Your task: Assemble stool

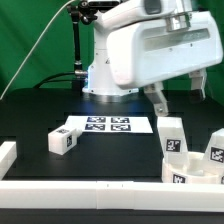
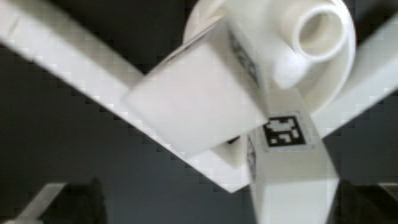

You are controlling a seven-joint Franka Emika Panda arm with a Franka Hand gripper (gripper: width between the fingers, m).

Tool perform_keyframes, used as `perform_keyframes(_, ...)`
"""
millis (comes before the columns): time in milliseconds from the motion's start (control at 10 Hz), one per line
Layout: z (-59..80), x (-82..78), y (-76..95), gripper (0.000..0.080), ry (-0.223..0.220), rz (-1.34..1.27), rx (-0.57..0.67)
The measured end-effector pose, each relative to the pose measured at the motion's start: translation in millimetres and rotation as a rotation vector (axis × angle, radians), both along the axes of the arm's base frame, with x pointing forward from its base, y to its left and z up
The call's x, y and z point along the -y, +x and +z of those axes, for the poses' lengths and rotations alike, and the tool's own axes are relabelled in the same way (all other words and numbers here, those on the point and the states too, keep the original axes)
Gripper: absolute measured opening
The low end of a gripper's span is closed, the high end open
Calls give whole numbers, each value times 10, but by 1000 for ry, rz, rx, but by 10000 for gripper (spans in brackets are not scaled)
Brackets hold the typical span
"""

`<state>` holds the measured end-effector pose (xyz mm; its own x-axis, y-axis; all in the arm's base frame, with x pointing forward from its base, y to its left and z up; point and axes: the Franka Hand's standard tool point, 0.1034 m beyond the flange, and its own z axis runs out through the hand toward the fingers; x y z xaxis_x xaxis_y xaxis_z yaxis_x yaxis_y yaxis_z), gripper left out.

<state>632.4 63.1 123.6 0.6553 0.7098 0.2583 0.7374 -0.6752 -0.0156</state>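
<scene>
The black surface [image 1: 40, 115] carries everything, and the white arm [image 1: 150, 45] hangs over its far side, toward the exterior view's right. A long white border rail [image 1: 90, 190] runs along the near edge, and the marker board [image 1: 100, 125] lies flat in the middle, well apart from the work. The stool has two legs in its seat and one still loose. Its round seat [image 2: 276, 40] shows in the wrist view, close under the camera; in the exterior view it sits at the lower right, by the rail. Three tagged white pieces, two of them legs as far as I can tell, crowd together at the exterior view's right: one upright leg [image 1: 172, 138], a second leg [image 1: 216, 150] beside it and the round seat [image 1: 178, 172] against the rail. A lone leg [image 1: 62, 141] lies on the exterior view's left of the marker board. The jaws stand wide apart and hold nothing, poised above the crowded pieces. In the wrist view a tagged piece [image 2: 288, 165] and a blocky white part [image 2: 192, 100] overlap the seat's edge, so the pile looks tight. The main danger, in my judgement, is that a descent here sets one finger on a neighbouring piece, tipping it or shoving the seat askew. A grip closing off-centre on a chunky leg could also twist it out of line.
</scene>
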Motion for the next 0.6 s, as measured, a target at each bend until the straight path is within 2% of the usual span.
perform_keyframes(200, -73, -86, 12, 649, -46, 198, 30)
perform_keyframes(600, -105, -49, 11, 649, -70, 350, 60)
